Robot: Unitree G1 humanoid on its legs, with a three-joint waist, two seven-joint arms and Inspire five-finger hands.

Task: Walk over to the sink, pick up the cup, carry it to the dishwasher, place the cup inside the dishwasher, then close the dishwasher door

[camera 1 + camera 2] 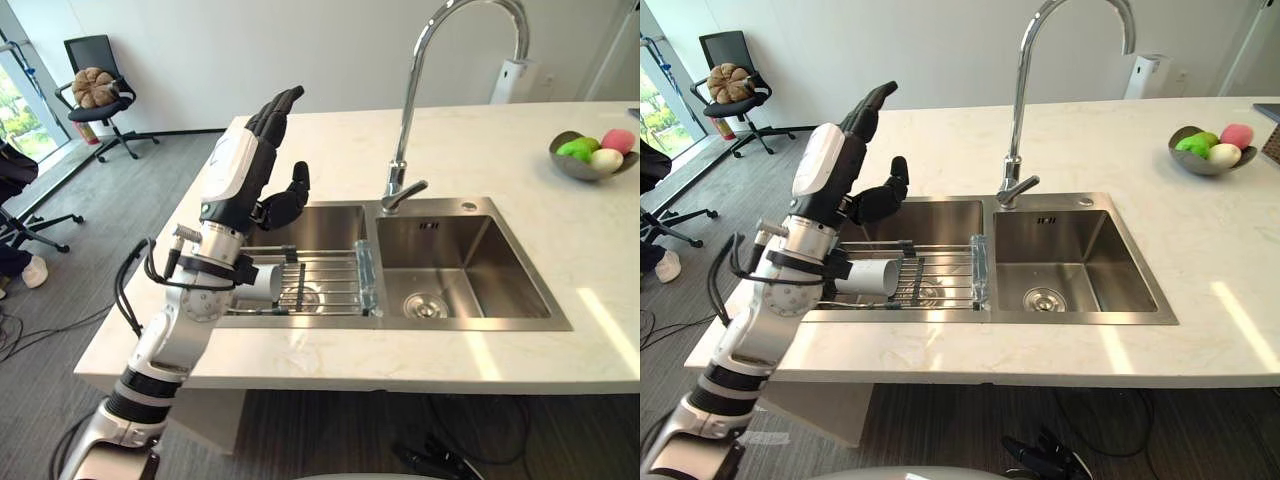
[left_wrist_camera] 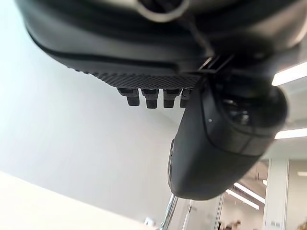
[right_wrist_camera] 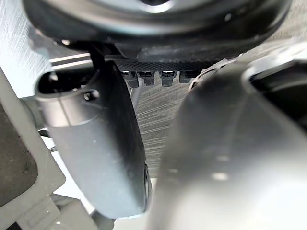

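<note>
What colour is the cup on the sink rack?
White; the cylindrical cup lies sideways on the metal wire rack, clearest in the right eye view.

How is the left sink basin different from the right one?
The left basin holds a wire rack with the cup lying on its side; the right basin holds nothing. The rack partly covers the left basin's drain; the right basin's drain shows fully. Both are rectangular steel.

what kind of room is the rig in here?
Looks like a kitchen in an office: a double steel sink with a tall faucet set in a pale counter, a bowl of fruit on it, and a wheeled office chair behind.
</note>
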